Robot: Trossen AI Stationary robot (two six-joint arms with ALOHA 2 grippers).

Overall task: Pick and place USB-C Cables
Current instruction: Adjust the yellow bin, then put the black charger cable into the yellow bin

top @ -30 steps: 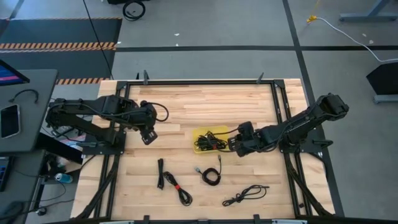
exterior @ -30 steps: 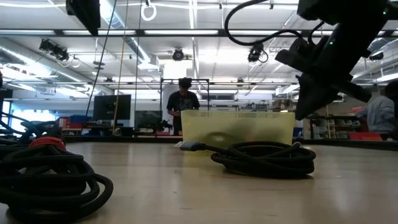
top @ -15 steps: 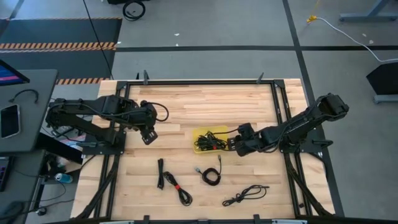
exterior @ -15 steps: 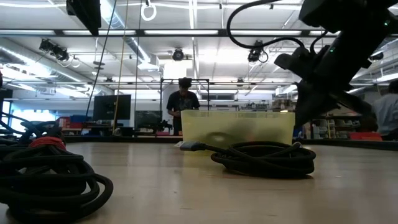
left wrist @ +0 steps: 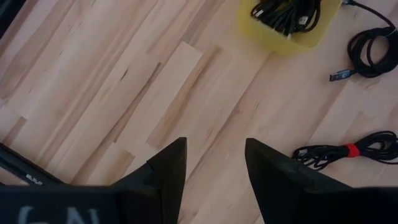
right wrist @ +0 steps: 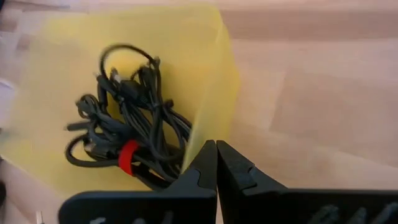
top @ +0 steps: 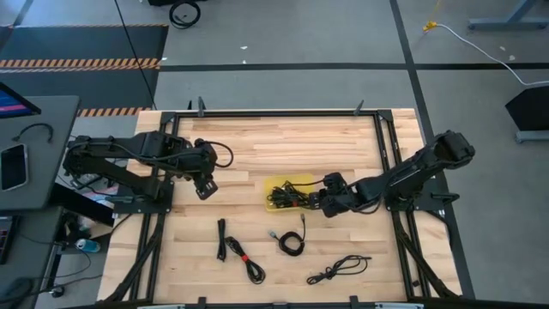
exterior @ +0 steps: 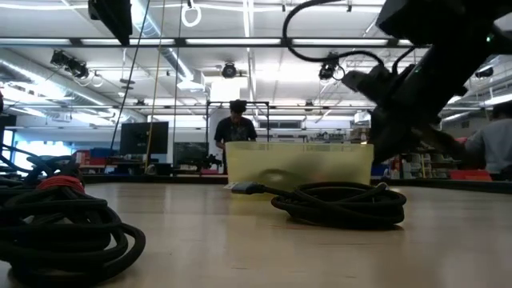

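Several USB-C cables (top: 288,194) are heaped in the yellow bin (top: 271,203) at mid-table; three more (top: 292,243) lie nearer. They are judged light, limp and tangle-prone, best pinched across a bundled coil. The right gripper (top: 321,202) is closed empty at the bin; the left gripper (top: 204,186) waits far left, part open

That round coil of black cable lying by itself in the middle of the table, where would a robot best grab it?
Probably across the bundled ring of the round coiled black USB-C cable, from straight above. It lies flat on the light wooden table, so no side gives a way under it. The several strands run together in the ring, while the loose plug end sticking out would likely just trail along.
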